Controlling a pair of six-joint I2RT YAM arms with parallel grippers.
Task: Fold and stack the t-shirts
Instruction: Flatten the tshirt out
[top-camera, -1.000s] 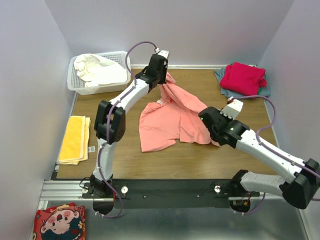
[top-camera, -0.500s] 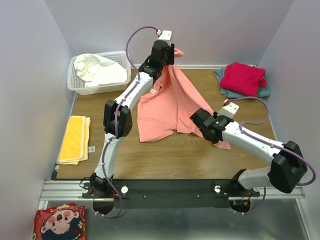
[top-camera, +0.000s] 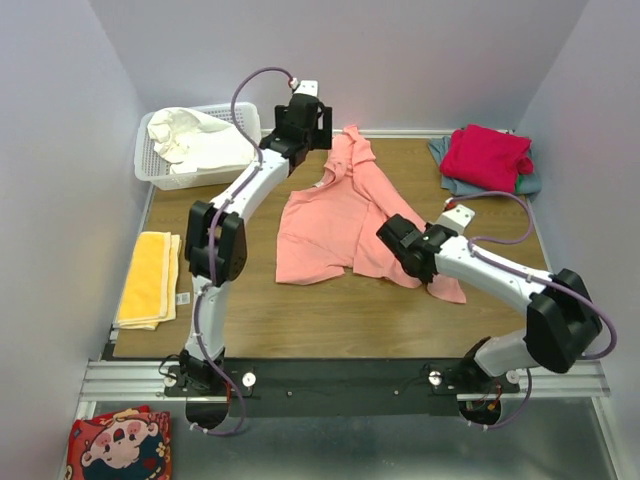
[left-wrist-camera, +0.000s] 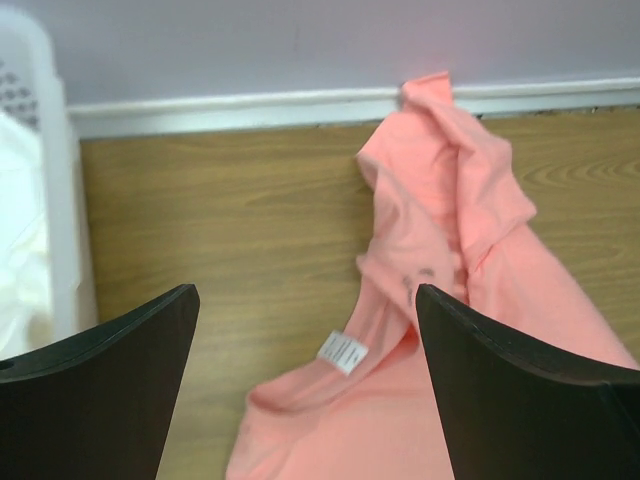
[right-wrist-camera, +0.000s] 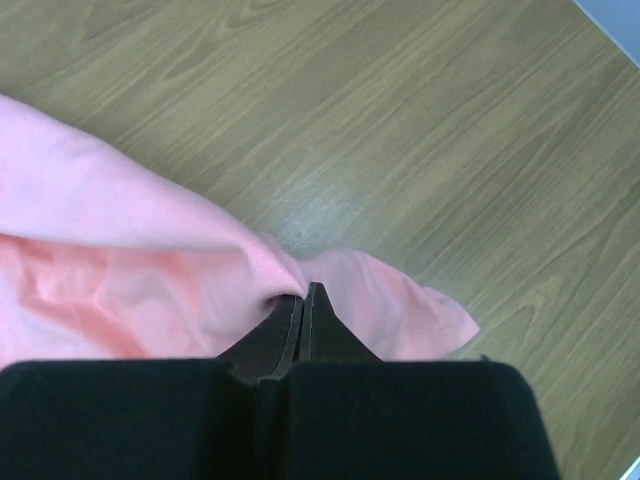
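1. Left gripper: jaws spread wide, nothing between them. It hangs over the desk's far edge, between the basket and the collar end of the salmon-pink shirt.
2. Right gripper: jaws pressed together on a fold of the salmon-pink shirt, at its right side.
3. Salmon-pink shirt: we place it mid-desk, with its long axis running far to near. The collar end is bunched at the far edge, the hem faces the near edge, and one corner trails near-right.
4. Crimson-red shirt: lies on the grey-blue shirt in the far right corner.
5. White shirt: in the basket, far left corner.
6. Open room: we see bare wood along the near edge and left of the pink shirt. A yellow cloth lies at the left edge.
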